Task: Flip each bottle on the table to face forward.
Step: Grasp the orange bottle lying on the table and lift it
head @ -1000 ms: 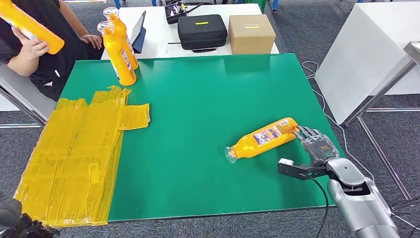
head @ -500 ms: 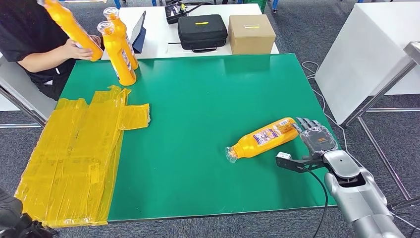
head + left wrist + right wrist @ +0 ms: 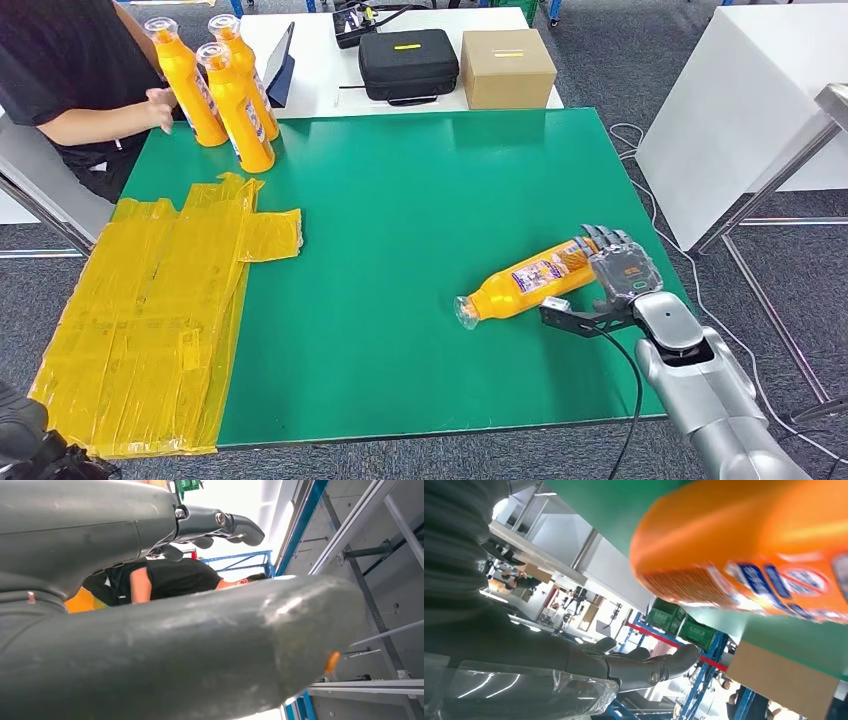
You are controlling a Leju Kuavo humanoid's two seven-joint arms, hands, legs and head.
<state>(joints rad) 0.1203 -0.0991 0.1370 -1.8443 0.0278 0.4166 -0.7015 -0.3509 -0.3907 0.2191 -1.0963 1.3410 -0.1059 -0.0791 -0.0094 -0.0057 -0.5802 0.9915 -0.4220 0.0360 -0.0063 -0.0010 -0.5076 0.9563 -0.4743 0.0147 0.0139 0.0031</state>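
Green covers the tabltop... no: green covers the tabletop (image 3: 400, 220) I am working over, with grey carpet around it and a white table beyond its far edge. I take the lying bottle (image 3: 528, 280) as my landmark: it rests on its side toward the near right part of the green, cap end pointing to the near left, base toward the right edge, label facing up. My right hand (image 3: 622, 272) sits at the bottle's base end, fingers (image 3: 603, 238) spread and reaching just over the base, thumb stretched out on the near side of the body; it is released, grasping nothing, and I cannot tell whether the fingertips actually touch the plastic. From the right wrist view the bottle (image 3: 754, 545) is a close orange blur with the fingers (image 3: 644, 665) held straight and apart from it. Far off to the left and beyond the lying bottle, three upright bottles (image 3: 222, 85) stand together at the far left corner of the green. A person (image 3: 70, 70) in a black top sits past that corner, one hand (image 3: 160, 105) just beside the leftmost upright bottle. Nearer than those, well left of the lying bottle, a sheet of yellow plastic (image 3: 150, 310) is spread along the left edge. Straight beyond the lying bottle, on the white table, sit a black case (image 3: 408, 63) and a cardboard box (image 3: 508, 67) side by side. My left hand (image 3: 200, 530) shows in its wrist view with fingers loosely extended and nothing in them, so released.
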